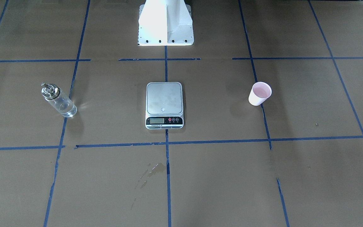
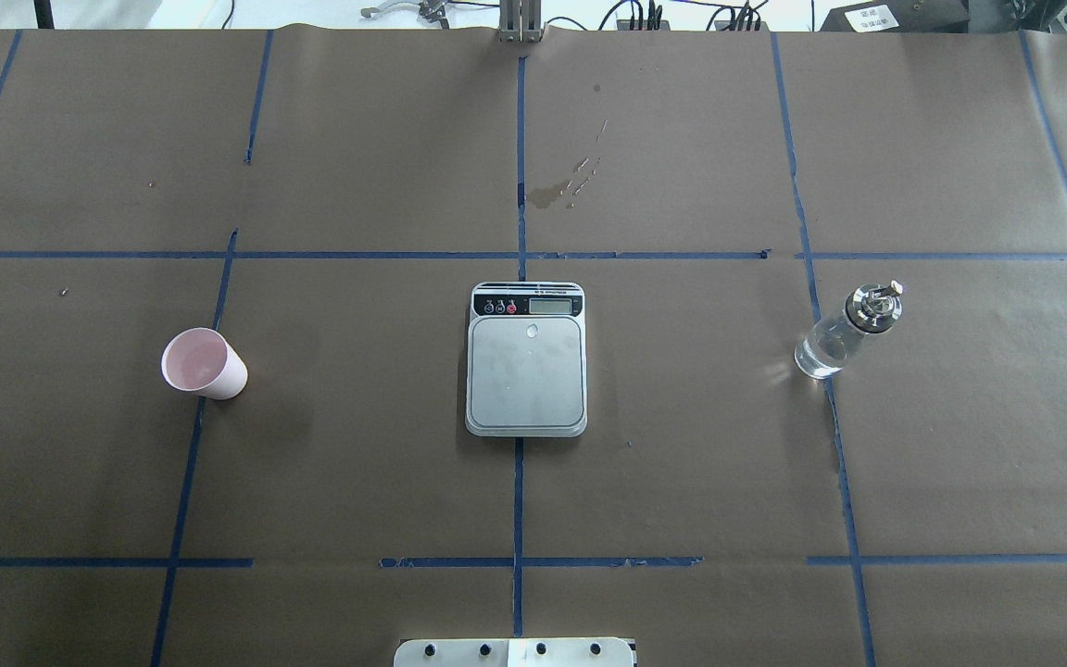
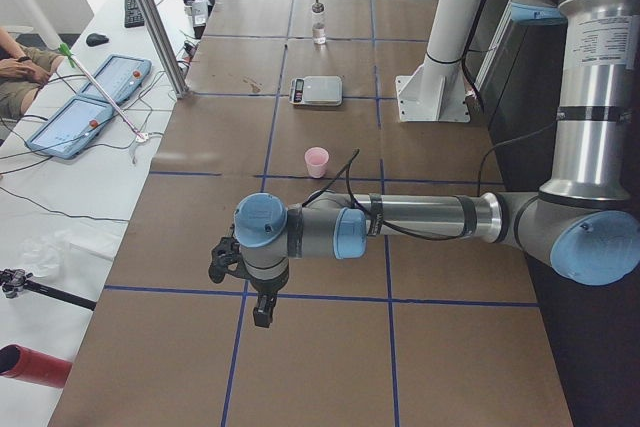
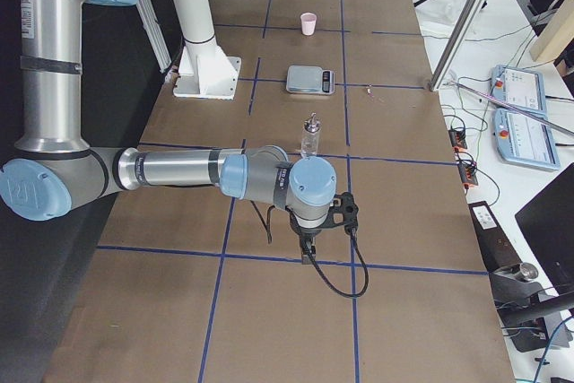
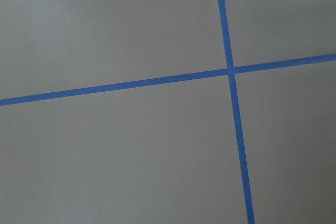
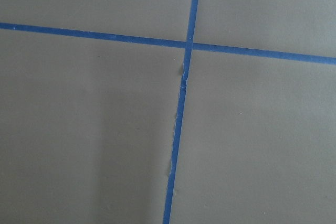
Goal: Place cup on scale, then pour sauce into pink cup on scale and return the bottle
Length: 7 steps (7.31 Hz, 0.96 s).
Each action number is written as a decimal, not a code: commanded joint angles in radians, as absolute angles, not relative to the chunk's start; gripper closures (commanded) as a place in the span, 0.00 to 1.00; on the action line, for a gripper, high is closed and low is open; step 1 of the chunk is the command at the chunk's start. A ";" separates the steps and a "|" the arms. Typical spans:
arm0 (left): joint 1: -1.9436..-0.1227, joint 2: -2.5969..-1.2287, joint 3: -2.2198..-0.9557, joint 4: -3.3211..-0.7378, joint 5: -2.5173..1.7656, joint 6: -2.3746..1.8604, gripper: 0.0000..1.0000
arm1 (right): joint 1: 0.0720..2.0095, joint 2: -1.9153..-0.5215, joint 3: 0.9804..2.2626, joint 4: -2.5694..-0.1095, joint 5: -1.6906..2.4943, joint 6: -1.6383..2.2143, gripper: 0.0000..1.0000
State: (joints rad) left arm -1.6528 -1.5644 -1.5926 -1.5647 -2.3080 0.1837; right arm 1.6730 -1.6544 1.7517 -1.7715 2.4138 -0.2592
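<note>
The pale pink cup (image 1: 259, 93) stands upright on the brown paper on my left side, apart from the scale; it also shows in the overhead view (image 2: 203, 364). The scale (image 1: 164, 105) (image 2: 526, 361) sits in the middle with a bare silver platform. The glass bottle (image 1: 58, 100) (image 2: 848, 331) with clear sauce and a silver spout stands on my right side. My left gripper (image 3: 260, 309) hangs over the table's left end, far from the cup. My right gripper (image 4: 308, 253) hangs beyond the bottle (image 4: 311, 135). I cannot tell whether either is open or shut.
Blue tape lines grid the brown paper. A wet stain (image 1: 152, 169) lies on the operators' side of the scale. My white base (image 1: 165, 23) stands behind the scale. Tablets (image 3: 90, 102) and cables lie off the table's far edge.
</note>
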 commanded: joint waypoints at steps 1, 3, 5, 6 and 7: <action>-1.654 -1.566 -1.598 -1.566 -2.307 0.183 0.00 | 1.677 -1.652 1.753 -1.772 2.414 -0.259 0.00; -1.655 -1.552 -1.726 -1.568 -2.304 0.183 0.00 | 1.677 -1.652 1.756 -1.772 2.416 -0.258 0.00; -1.640 -1.558 -1.897 -1.586 -2.310 0.183 0.00 | 1.677 -1.655 1.769 -1.772 2.419 -0.256 0.00; -1.612 -1.559 -1.919 -1.683 -2.316 0.184 0.00 | 1.678 -1.658 1.787 -1.772 2.419 -0.256 0.00; -1.518 -1.559 -1.925 -1.803 -2.335 0.169 0.00 | 1.678 -1.657 1.789 -1.772 2.419 -0.256 0.00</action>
